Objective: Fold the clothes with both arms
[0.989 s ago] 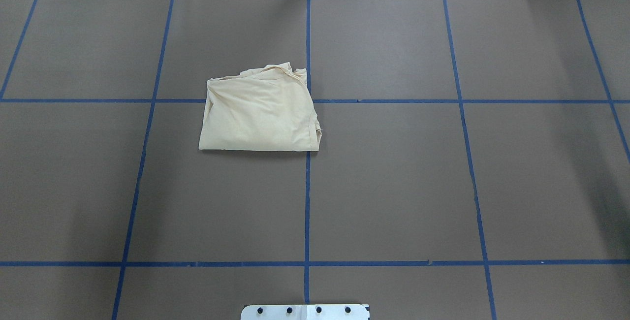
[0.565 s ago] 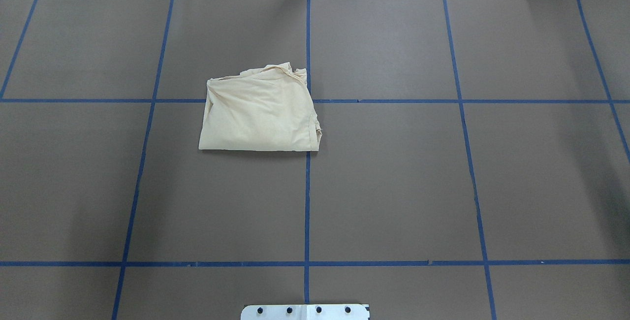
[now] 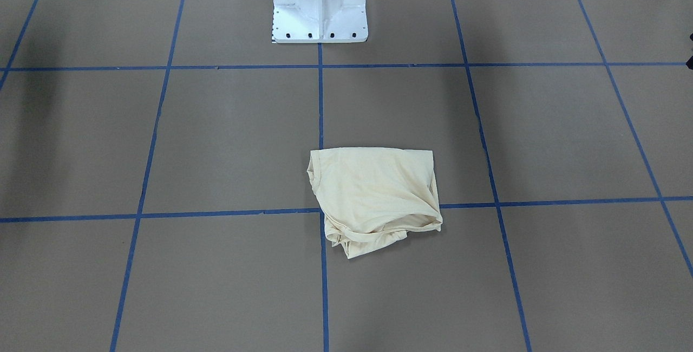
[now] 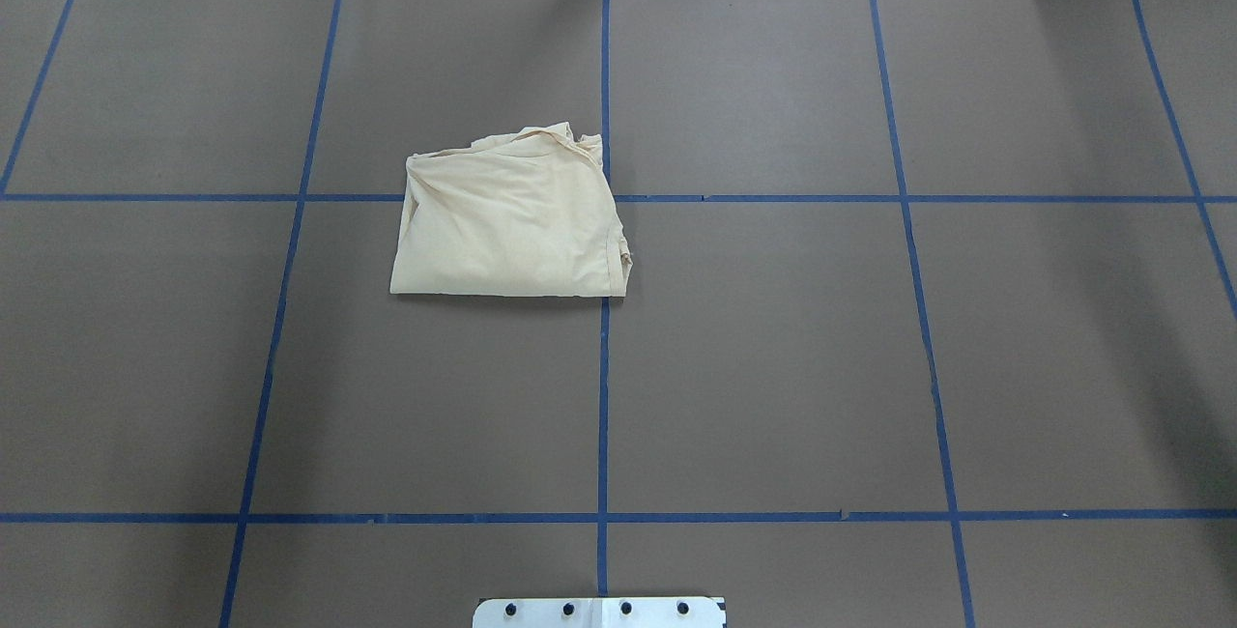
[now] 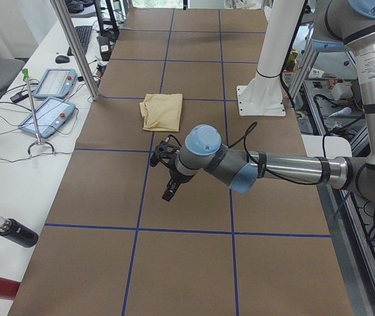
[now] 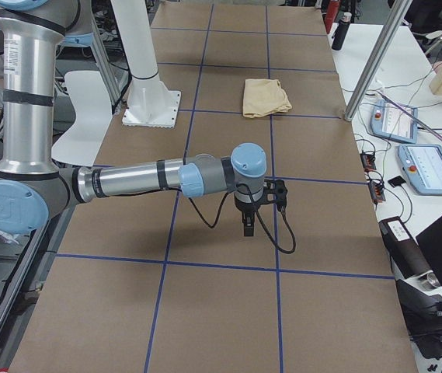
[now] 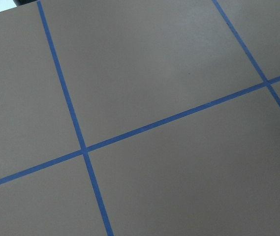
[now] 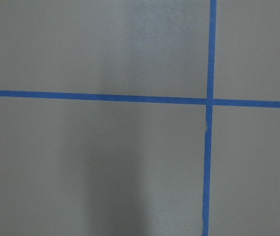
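Note:
The pale cream-yellow shirt (image 4: 507,222) lies folded into a compact, roughly square bundle on the brown table, just left of the centre tape line; its collar edge is bunched at the far side (image 3: 368,238). No print shows. The shirt also appears in the side views (image 5: 161,110) (image 6: 265,96). Neither arm touches it. My left gripper (image 5: 169,194) hangs over bare table well away from the shirt, and my right gripper (image 6: 248,228) does the same at the other end. I cannot tell whether either is open or shut. Both wrist views show only table and blue tape.
The white pedestal base (image 3: 319,16) stands at the robot's side of the table. Blue tape lines (image 4: 602,396) grid the brown surface. A metal post (image 5: 75,46), teach pendants (image 5: 45,117) and a black bottle (image 5: 16,232) sit along the operators' side.

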Available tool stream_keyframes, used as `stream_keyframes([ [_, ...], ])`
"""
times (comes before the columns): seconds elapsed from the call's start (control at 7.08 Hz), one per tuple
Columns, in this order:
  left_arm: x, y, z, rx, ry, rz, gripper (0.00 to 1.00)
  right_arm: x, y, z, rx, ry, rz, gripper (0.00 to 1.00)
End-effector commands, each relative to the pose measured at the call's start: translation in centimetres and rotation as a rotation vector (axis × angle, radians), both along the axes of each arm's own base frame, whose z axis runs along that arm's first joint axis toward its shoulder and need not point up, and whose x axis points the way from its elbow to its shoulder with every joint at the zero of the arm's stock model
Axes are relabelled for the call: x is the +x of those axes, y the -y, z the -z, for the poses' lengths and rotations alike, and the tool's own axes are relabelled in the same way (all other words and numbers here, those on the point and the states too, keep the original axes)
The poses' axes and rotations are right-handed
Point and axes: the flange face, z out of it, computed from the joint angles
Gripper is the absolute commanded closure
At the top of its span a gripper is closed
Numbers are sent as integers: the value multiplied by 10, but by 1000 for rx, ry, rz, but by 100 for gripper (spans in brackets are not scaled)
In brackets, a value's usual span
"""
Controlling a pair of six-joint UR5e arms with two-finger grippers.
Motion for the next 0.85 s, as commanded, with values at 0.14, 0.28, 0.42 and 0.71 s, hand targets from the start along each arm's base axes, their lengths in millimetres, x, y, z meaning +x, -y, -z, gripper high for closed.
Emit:
stream_keyframes([
  [0.14,1,41,30,-219,-6,19,0,24,-11,3,-11,37,-50,0],
  [0.28,3,41,21,-241,-24,9,0,24,-8,3,-7,31,-52,0],
  [0.42,2,38,20,-245,-19,13,0,25,-10,0,-12,28,-53,0],
  [0.71,-1,36,25,-242,-17,27,0,25,-9,-12,-27,17,-52,0],
])
